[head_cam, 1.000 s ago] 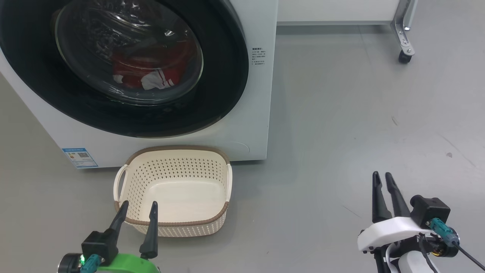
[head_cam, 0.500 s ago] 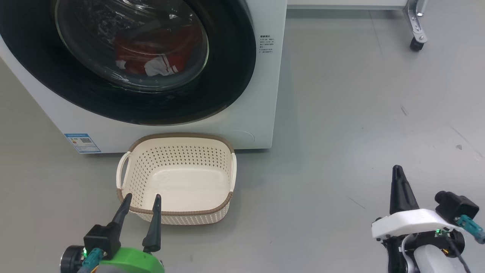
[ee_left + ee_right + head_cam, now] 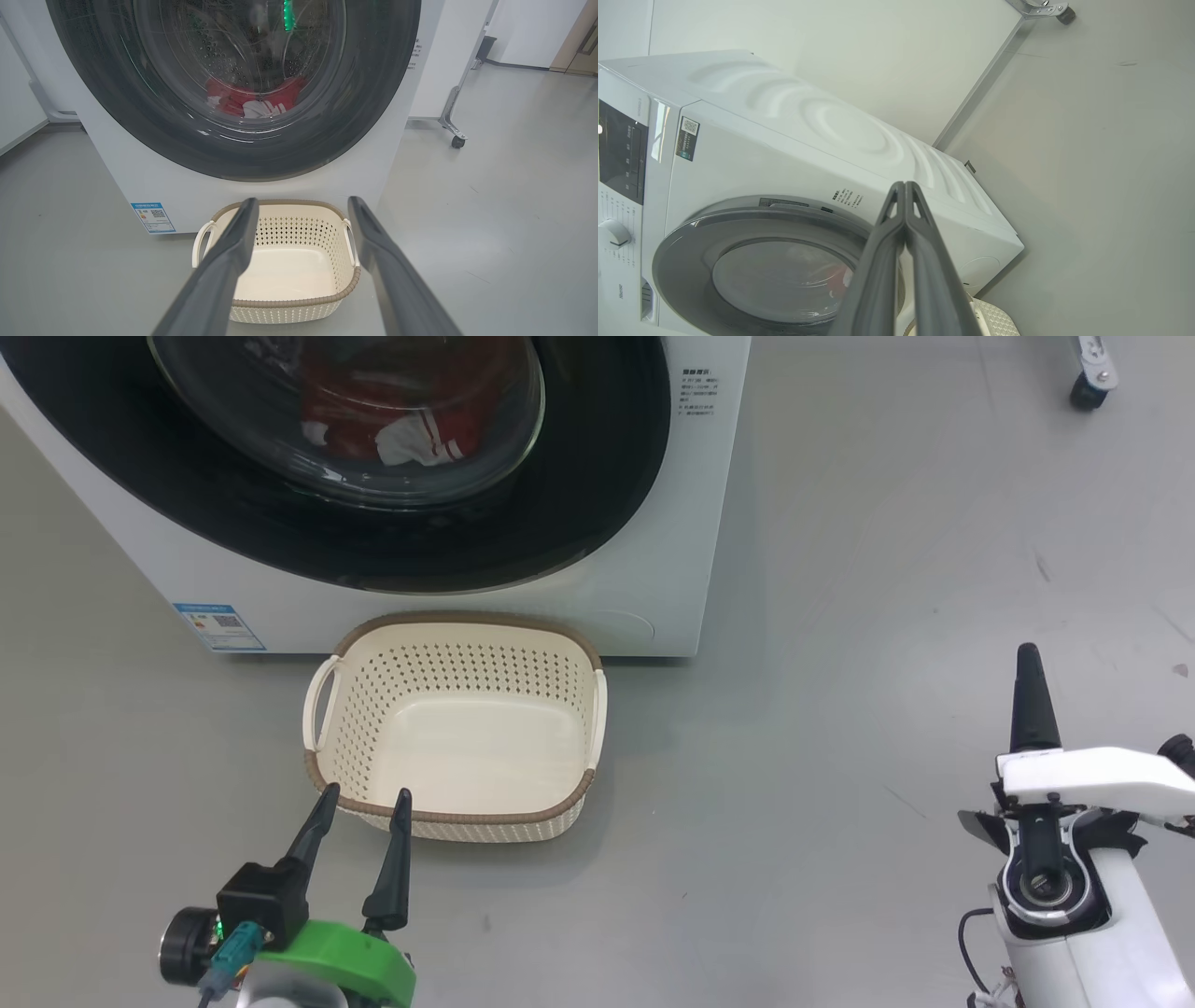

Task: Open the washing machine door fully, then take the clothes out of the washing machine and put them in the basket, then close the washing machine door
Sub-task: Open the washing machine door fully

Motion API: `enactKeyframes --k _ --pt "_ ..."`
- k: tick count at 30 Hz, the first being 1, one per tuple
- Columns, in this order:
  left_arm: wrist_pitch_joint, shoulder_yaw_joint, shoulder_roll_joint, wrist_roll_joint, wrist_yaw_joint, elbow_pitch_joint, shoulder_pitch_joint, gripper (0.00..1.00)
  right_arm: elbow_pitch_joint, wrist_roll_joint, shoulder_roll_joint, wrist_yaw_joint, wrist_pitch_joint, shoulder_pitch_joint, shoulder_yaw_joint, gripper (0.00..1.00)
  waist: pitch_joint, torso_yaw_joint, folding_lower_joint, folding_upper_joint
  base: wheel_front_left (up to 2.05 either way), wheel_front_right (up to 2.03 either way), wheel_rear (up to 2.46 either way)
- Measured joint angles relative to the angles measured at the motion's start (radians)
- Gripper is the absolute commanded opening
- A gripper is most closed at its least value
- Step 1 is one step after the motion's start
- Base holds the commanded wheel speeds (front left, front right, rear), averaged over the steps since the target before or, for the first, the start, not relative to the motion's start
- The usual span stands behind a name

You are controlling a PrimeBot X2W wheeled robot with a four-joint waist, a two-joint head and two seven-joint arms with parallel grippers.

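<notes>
White on the washing machine (image 3: 709,523), glossy black on the wide rim of its door (image 3: 579,504) around clear glass, and behind it red on the clothes (image 3: 411,429) with a white patch and red-and-white stripes (rest of the pattern unreadable). Blue with a white panel on the sticker (image 3: 217,626), cream with rows of small holes on the basket (image 3: 457,665) under a brown woven-look rim, plain pale grey on the floor (image 3: 840,709). Black on the fingers of the left gripper (image 3: 367,791) above a bright green mount, black again on the right gripper (image 3: 1027,658) above a white one.
</notes>
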Motion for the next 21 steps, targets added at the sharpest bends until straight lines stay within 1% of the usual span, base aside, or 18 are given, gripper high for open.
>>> enactKeyframes --k 6,7,12,16,19,21 --pt "0.000 -0.033 0.000 -0.001 -0.009 -0.001 -0.039 1.00 -0.003 0.129 -0.001 -0.004 0.052 -0.065 -0.061 0.00 0.032 0.028 0.0000 0.0000 0.00 0.00 0.00" --pt "0.000 -0.033 0.000 -0.001 -0.009 -0.001 -0.039 1.00 -0.003 0.129 -0.001 -0.004 0.052 -0.065 -0.061 0.00 0.032 0.028 0.0000 0.0000 0.00 0.00 0.00" --pt "0.000 -0.037 -0.001 -0.012 -0.009 -0.017 -0.059 1.00 -0.025 0.164 -0.001 -0.022 0.118 -0.145 -0.084 0.00 0.063 0.054 0.0000 0.0000 0.00 0.00 0.00" --pt "0.000 -0.043 -0.001 -0.027 -0.009 -0.015 -0.061 1.00 -0.046 0.226 -0.003 -0.049 0.172 -0.229 -0.099 0.00 0.091 0.071 0.0000 0.0000 0.00 0.00 0.00" --pt "0.000 -0.046 -0.001 -0.030 -0.009 -0.015 -0.062 1.00 -0.060 0.237 -0.011 -0.076 0.205 -0.288 -0.096 0.00 0.112 0.082 0.0000 0.0000 0.00 0.00 0.00" --pt "0.000 -0.055 -0.001 -0.033 -0.009 -0.015 -0.070 1.00 -0.063 0.237 -0.033 -0.094 0.222 -0.322 -0.097 0.00 0.126 0.089 0.0000 0.0000 0.00 0.00 0.00"
